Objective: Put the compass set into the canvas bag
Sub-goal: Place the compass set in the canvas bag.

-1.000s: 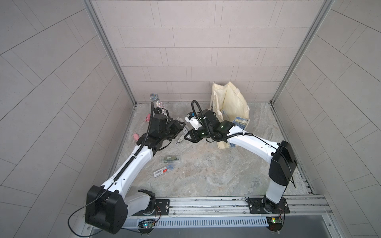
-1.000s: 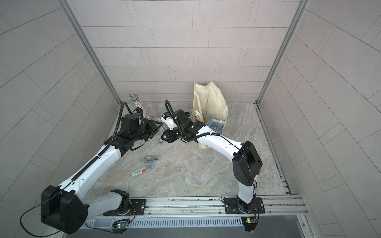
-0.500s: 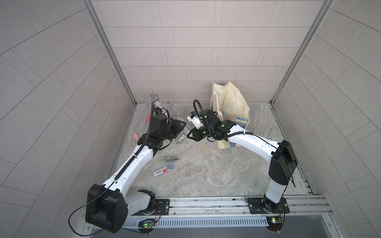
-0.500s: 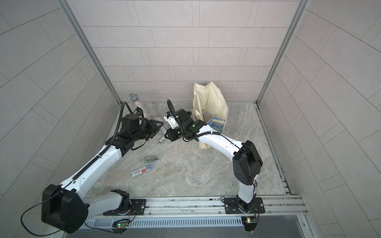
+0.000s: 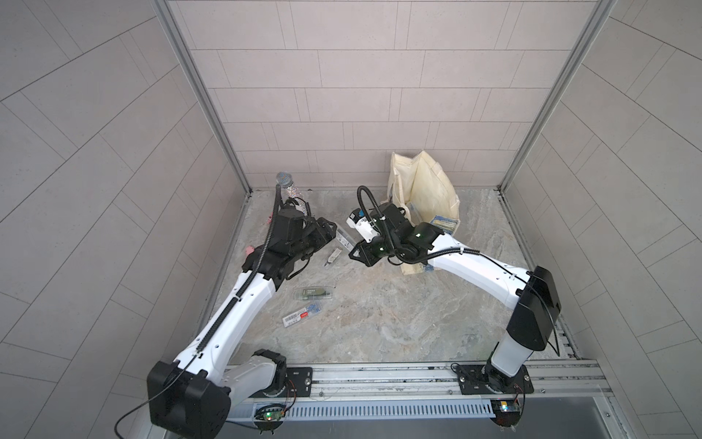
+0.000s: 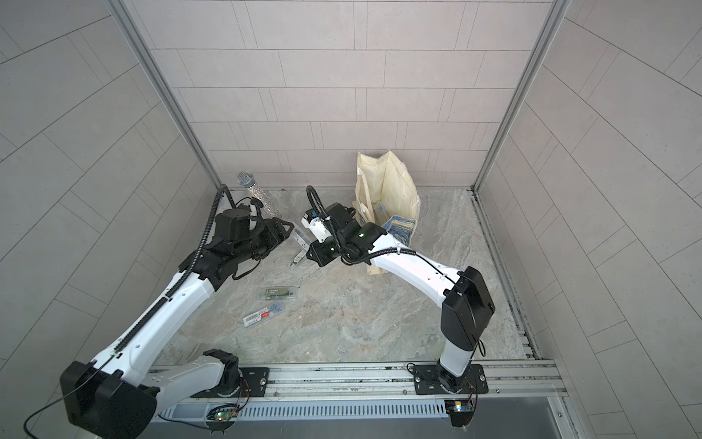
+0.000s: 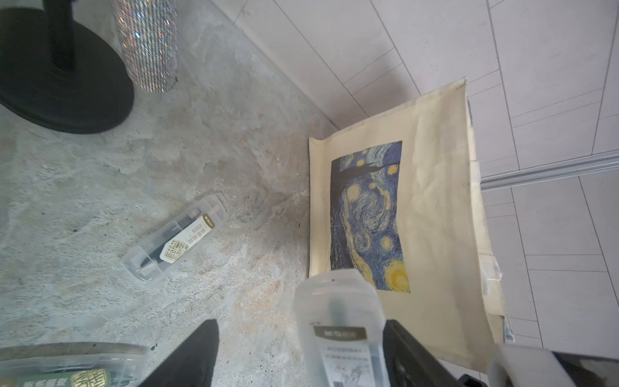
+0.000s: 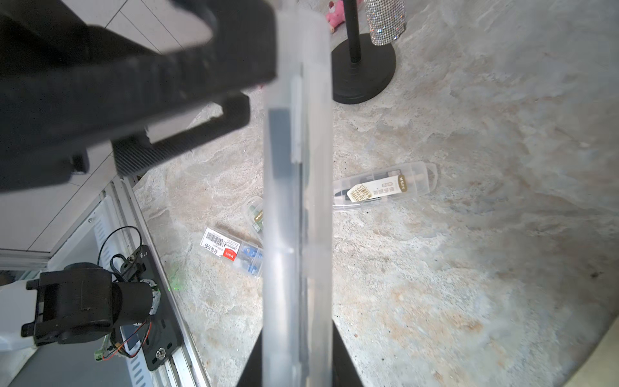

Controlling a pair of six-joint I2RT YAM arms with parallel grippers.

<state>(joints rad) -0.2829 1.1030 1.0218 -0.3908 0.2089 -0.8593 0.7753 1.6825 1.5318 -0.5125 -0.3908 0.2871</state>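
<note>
Compass set (image 5: 343, 240) lifted but not yet in the canvas bag (image 5: 429, 190)
The right gripper (image 8: 296, 338) is clamped on the compass set, a clear plastic case held above the worktop (image 5: 380, 323) near the upright bag; the left gripper (image 5: 331, 232) has its jaws spread wider than the case. The pickup looks done; carrying it over the bag's mouth and dropping it in remain
</note>
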